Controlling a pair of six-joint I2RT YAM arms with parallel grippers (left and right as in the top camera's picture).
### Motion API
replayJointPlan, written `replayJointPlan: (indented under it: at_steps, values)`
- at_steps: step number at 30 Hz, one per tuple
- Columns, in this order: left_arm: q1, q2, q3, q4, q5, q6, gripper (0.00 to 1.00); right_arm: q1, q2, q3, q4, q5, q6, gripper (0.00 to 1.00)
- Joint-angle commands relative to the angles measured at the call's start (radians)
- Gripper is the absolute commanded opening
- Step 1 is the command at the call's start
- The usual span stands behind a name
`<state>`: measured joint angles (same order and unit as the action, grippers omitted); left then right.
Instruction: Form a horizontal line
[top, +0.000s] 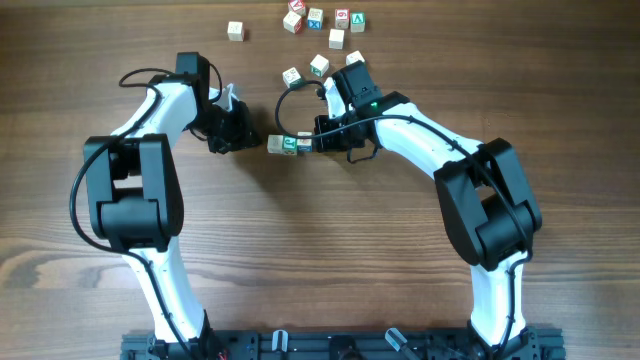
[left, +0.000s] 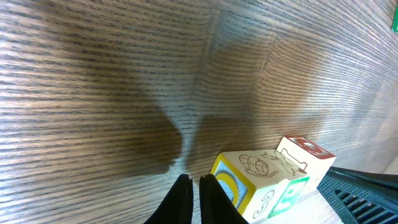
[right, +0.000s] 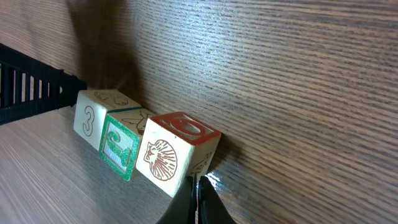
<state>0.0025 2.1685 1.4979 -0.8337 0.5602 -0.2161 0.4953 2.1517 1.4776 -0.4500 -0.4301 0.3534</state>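
The horizontal line (top: 289, 145) is a row of three pale letter cubes touching side to side at the table's middle, the middle one green-marked. In the right wrist view it shows as a "3" cube, a green cube (right: 119, 146) and a red shell cube (right: 174, 152). My right gripper (top: 322, 143) is shut and empty, its tips (right: 197, 193) against the red cube's end. My left gripper (top: 245, 135) is shut and empty, its tips (left: 196, 190) just left of the row's yellow-and-blue cube (left: 249, 183).
Several loose cubes lie scattered at the back: one alone (top: 236, 31) at back left, a cluster (top: 315, 18) at back centre, three nearer (top: 305, 70) just behind the right arm. The table's front edge carries a black rail (top: 330, 345).
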Motion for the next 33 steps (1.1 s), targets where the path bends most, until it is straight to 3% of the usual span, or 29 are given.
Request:
replayJointPlan:
  at_steps: [1,6,13,17,26,33]
  values:
    - [0.0,0.017,-0.008,-0.004,0.023,-0.002,0.09,0.01,-0.013,-0.011,0.001,0.008,-0.002,0.05]
    - [0.0,0.017,-0.008,-0.011,0.023,-0.002,0.09,0.01,-0.013,-0.011,-0.027,0.146,-0.002,0.05]
    - [0.0,0.017,-0.008,-0.016,0.02,-0.002,0.05,0.01,-0.013,-0.011,-0.019,0.154,-0.002,0.05]
    - [0.009,0.017,-0.008,-0.028,-0.074,-0.002,0.04,0.007,-0.013,-0.008,0.05,0.155,0.005,0.05]
    - [0.081,0.017,-0.008,-0.06,-0.258,-0.112,0.04,-0.01,-0.013,0.04,0.229,0.198,0.236,0.04]
    - [0.109,0.017,-0.008,-0.057,-0.266,-0.14,0.04,0.023,0.013,0.04,0.264,0.256,0.287,0.05]
